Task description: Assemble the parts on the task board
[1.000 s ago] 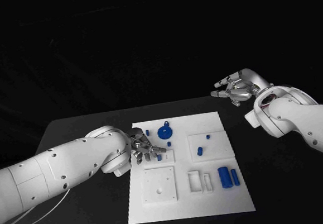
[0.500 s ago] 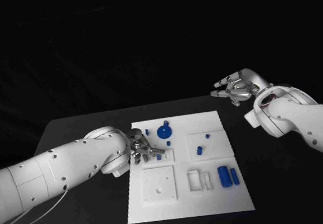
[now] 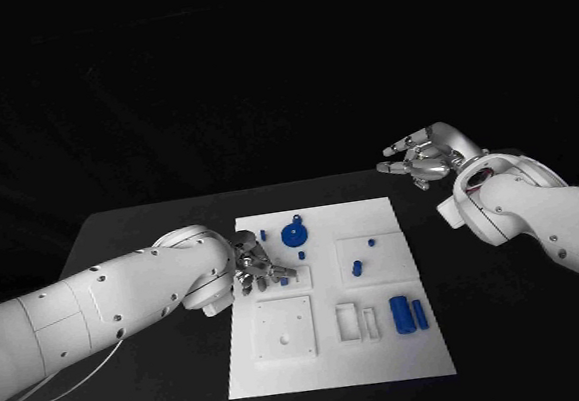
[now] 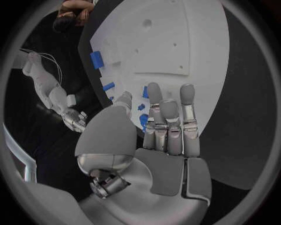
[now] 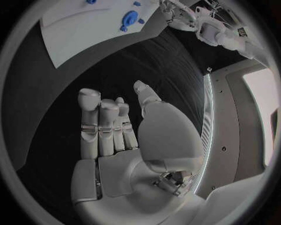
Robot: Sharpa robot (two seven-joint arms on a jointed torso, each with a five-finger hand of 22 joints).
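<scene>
**Left hand low over the board, right hand off it**

While the flat white rectangular task board lies mid-counter, two blue cylinder parts stand at its 4 o'clock. Left hand, at 10 o'clock, has fingers narrowly spread, holding nothing. Farther, at 2 o'clock, right hand hangs loosely curled, empty.

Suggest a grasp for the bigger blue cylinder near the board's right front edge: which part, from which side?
Probably from above, fingers pinching across the middle of the big blue cylinder. It seems to lie flat on the task board, long axis running front to back. A slimmer blue piece lies close on its right, so keep the pinch narrow. The right hand, held off the board, is on that side.
</scene>
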